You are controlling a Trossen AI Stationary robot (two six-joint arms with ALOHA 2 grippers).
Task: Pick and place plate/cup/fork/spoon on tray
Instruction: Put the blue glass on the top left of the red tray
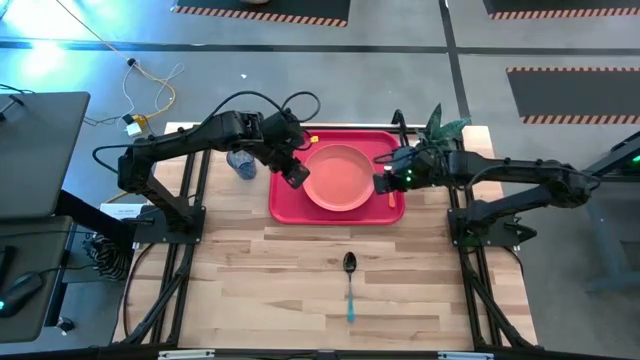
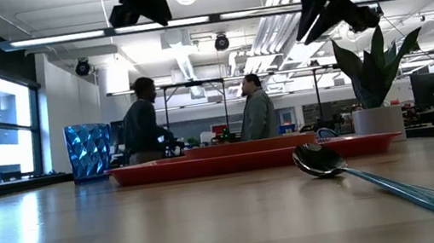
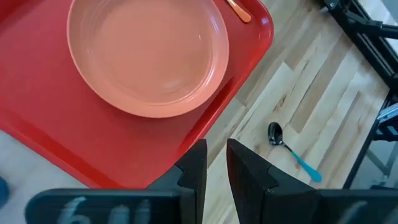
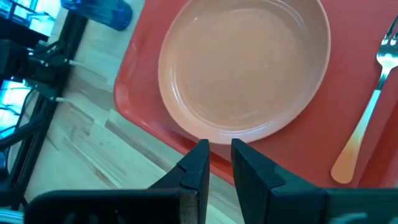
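The red tray (image 1: 285,205) lies at the middle of the table's far half. The salmon-pink plate (image 1: 337,177) rests flat on it, and the fork (image 4: 367,118) lies on the tray's floor to the plate's right. The blue cup (image 1: 241,163) stands on the table left of the tray. The teal-handled spoon (image 1: 349,285) lies on the table nearer the front edge. My left gripper (image 1: 295,177) hangs above the tray's left edge, slightly open and empty. My right gripper (image 1: 385,183) hangs above the tray's right side, slightly open and empty.
A white pot with a green plant (image 1: 440,125) stands off the tray's far right corner. Bare wood lies around the spoon (image 3: 289,148) in the table's near half. Two people stand in the room beyond the table (image 2: 199,115).
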